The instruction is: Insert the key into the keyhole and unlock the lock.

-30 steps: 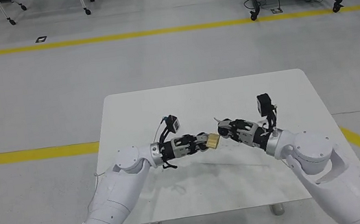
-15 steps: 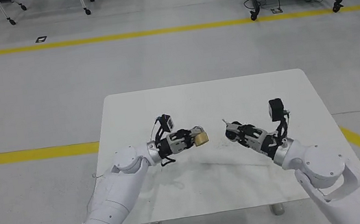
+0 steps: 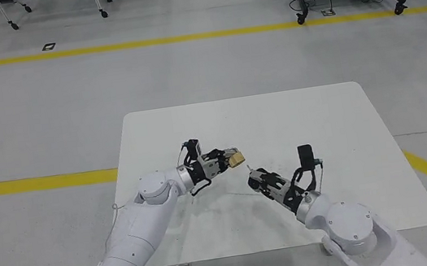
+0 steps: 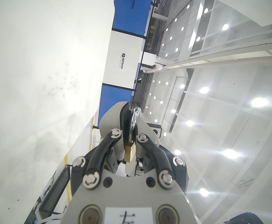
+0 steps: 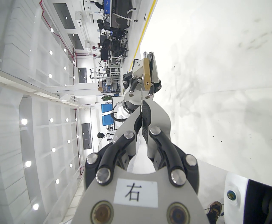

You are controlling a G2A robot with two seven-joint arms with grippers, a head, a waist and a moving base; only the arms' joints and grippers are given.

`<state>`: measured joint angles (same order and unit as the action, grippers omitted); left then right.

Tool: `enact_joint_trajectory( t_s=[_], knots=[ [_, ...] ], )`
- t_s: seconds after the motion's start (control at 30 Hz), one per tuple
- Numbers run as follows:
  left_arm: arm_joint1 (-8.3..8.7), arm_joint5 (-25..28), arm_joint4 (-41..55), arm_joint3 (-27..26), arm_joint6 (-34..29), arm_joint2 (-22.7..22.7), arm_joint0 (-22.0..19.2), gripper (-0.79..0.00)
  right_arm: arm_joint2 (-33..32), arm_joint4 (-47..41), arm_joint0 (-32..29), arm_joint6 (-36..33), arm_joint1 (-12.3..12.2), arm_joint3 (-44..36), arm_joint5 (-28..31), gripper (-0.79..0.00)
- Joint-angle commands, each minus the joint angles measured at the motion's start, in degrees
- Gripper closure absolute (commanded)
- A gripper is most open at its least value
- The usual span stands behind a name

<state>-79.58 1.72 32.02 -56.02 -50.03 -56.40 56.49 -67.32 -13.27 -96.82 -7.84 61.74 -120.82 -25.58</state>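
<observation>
Presently the lock [image 3: 236, 160] is held above the white table [image 3: 326, 117], near its middle, in the left gripper [image 3: 228, 158]. It is a small padlock with a flat, brass-coloured rectangular body and a bright silver shackle. In the left wrist view the lock [image 4: 130, 153] sits upright between the two fingers [image 4: 110, 123], the brass body nearest the wrist and the shackle [image 4: 135, 118] reaching out toward the fingertips. The left gripper [image 4: 130, 127] is closed narrowly on it, pads pressing both flat faces. Whether the shackle is latched cannot be told.

The right gripper [image 3: 255, 180] is over the table just beside the left one, nearer the robot, with a visible gap between them in the top view. In the right wrist view this gripper [image 5: 142, 110] is pinched tight on the key [image 5: 141, 98], a thin silver blade seen edge-on, projecting past the fingertips. The blade points toward the lock [image 5: 146, 73], whose narrow brass edge and end face are turned to it. The key is outside the lock.
</observation>
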Motion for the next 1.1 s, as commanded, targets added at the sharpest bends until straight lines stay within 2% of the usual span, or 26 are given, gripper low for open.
enact_joint_trajectory(
  t_s=[0.0, 0.5, 1.07],
  knots=[
    [-0.06, 0.18, 0.34, -0.17, 0.39, -0.08, 0.15, 0.000, 1.14, -0.13, 1.04, 1.36, 0.33, 0.36, -1.42, 0.000],
    [-0.24, 0.00, -0.18, -0.64, 2.00, 0.03, 0.49, 0.000, 4.77, -4.34, 5.80, 4.93, 2.25, 3.77, -3.82, 0.000],
    [-0.32, 0.22, 0.36, -0.87, 2.07, -0.42, 0.86, 0.000, 5.70, -4.43, 7.45, 7.98, 3.48, 5.55, -4.93, 0.000]
  ],
)
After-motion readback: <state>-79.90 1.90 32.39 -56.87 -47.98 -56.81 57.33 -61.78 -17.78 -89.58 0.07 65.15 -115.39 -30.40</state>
